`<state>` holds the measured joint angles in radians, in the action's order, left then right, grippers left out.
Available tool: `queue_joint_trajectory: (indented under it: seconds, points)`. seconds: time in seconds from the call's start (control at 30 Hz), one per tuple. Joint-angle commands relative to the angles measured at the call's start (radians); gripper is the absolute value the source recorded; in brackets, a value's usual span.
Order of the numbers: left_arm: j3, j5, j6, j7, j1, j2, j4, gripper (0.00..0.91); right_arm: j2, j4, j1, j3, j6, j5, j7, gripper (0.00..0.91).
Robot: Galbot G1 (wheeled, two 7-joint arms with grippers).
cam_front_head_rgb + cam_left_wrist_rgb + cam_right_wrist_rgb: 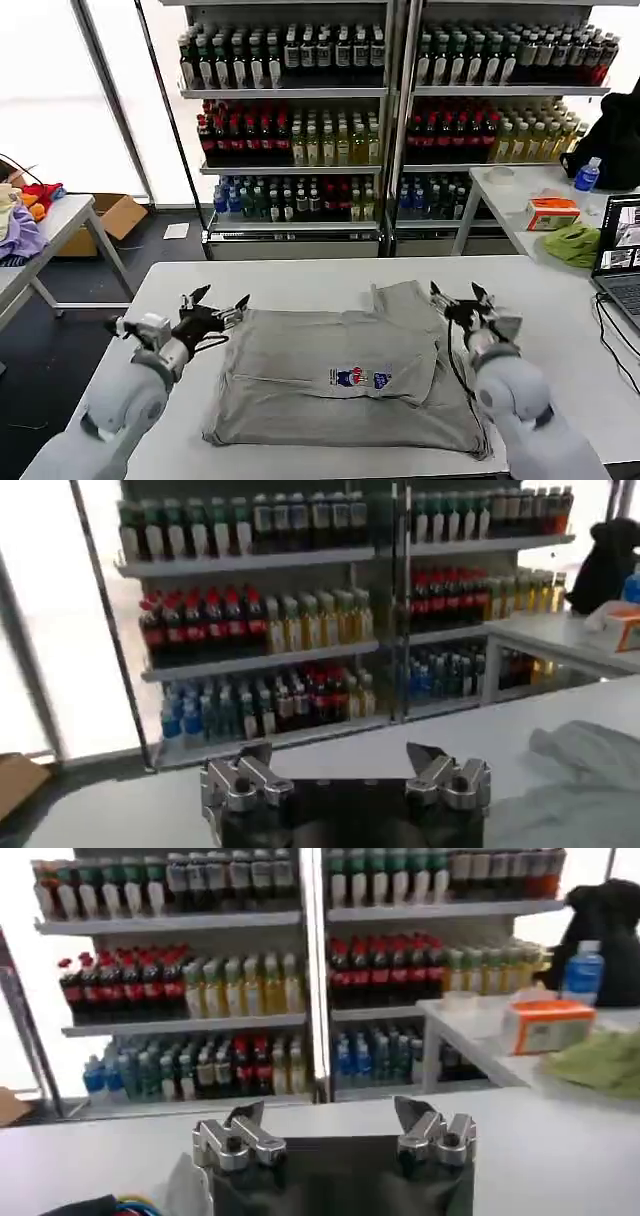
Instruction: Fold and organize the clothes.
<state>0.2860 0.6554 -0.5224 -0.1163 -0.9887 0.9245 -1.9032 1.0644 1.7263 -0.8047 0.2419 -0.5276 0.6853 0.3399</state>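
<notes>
Grey shirt [340, 375]: laid partly folded at bench [300, 275] centre. Left claw [215, 305] and right claw [462, 298]: released, held at its sides. Next fold judged pending; edges must be gripped.

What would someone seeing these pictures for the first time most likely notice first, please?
Probably the grey shirt with its small coloured chest print, lying partly folded in the middle of the white table. The left gripper and right gripper flank it with jaws open, one near each upper corner, neither holding cloth. Behind the table, the shelves of drink bottles also draw the eye.
</notes>
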Motion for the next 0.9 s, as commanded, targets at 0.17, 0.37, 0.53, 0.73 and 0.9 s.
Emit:
queue_joint_trajectory:
  seconds: [0.17, 0.37, 0.53, 0.73, 0.9]
  points:
    - [-0.228, 0.086, -0.054, 0.016, 0.297, 0.021, 0.349, 0.907, 0.066, -0.477, 0.392, -0.221, -0.033, 0.045, -0.086, 0.907]
    - [-0.225, 0.085, -0.055, 0.013, 0.276, 0.017, 0.370, 0.907, 0.100, -0.541, 0.364, -0.188, -0.022, 0.005, -0.108, 0.907]
    - [-0.219, 0.082, -0.055, 0.010, 0.271, 0.032, 0.379, 0.907, 0.126, -0.574, 0.351, -0.168, -0.021, -0.014, -0.114, 0.907]
    - [-0.213, 0.072, -0.054, 0.012, 0.258, 0.040, 0.388, 0.907, 0.133, -0.571, 0.328, -0.152, -0.028, -0.030, -0.113, 0.907]
    - [-0.210, 0.072, -0.054, 0.014, 0.255, 0.044, 0.398, 0.907, 0.133, -0.563, 0.316, -0.152, -0.034, -0.035, -0.109, 0.907]
